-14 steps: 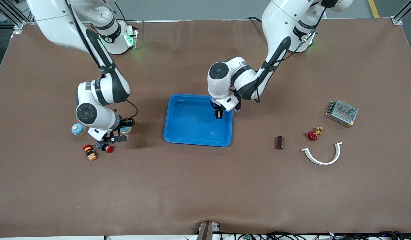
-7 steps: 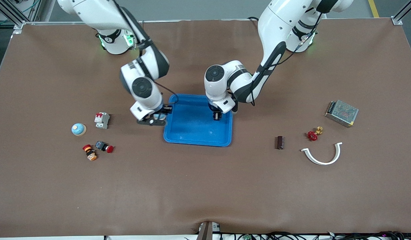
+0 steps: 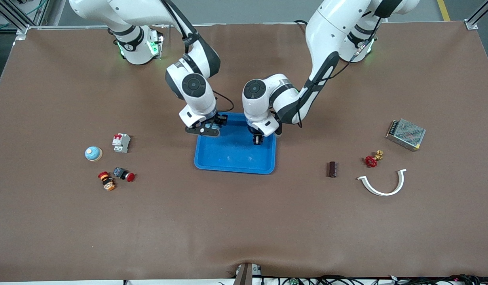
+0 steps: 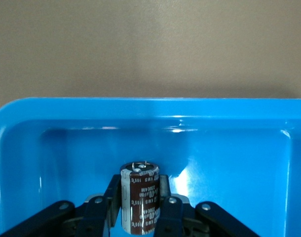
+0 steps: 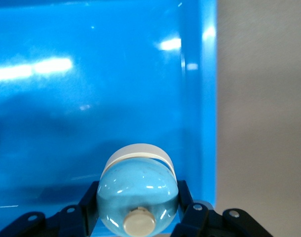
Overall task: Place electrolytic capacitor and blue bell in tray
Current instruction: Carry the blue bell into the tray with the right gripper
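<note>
1. You have the brown table [image 3: 244, 221], with both arms reaching to its middle.
2. Your blue tray [image 3: 232, 154] sits at the table's centre, and both grippers are over it.
3. Your right gripper [image 3: 207, 128] is over the tray corner nearest the right arm's base, clenched around the blue bell [image 5: 137, 197]; you can see the bell's dome and pale button between the fingers [image 5: 190, 212].
4. Your left gripper [image 3: 258, 138] is over the tray's part toward the left arm's end, gripping the capacitor [image 4: 139, 197], a dark brown cylinder held upright above the tray floor.
5. Toward the left arm's end you have a metal mesh box [image 3: 405, 134], a white curved clip [image 3: 382, 184], a red valve handle [image 3: 371, 160] and a second dark capacitor [image 3: 332, 169] lying on the table.
6. Toward the right arm's end you have a second blue bell [image 3: 93, 153], a white breaker switch [image 3: 120, 142] and two small push buttons [image 3: 123, 174] [image 3: 106, 181].
</note>
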Available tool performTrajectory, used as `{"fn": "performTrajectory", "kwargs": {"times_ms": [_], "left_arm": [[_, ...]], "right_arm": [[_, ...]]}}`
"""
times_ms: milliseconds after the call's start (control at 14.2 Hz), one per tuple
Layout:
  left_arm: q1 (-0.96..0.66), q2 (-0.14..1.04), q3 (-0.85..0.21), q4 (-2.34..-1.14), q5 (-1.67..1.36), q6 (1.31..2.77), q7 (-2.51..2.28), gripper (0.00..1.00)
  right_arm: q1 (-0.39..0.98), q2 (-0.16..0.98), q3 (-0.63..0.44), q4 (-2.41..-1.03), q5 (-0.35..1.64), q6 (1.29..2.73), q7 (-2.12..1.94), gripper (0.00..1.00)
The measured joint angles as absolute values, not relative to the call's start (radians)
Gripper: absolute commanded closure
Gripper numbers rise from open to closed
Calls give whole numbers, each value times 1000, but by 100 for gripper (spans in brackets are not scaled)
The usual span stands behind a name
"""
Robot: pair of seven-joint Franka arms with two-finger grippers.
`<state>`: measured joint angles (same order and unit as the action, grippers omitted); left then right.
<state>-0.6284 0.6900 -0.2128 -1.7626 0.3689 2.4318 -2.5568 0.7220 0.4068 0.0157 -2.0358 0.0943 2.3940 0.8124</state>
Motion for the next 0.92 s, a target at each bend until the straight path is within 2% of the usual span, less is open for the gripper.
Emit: {"fn": "performTrajectory", "kwargs": {"times_ms": [917], "left_arm": [[-626,692,-211,-1761,393,2432,-2557,100]], "right_arm": [[736,489,-2,-2039,94,2488,826,65]]}}
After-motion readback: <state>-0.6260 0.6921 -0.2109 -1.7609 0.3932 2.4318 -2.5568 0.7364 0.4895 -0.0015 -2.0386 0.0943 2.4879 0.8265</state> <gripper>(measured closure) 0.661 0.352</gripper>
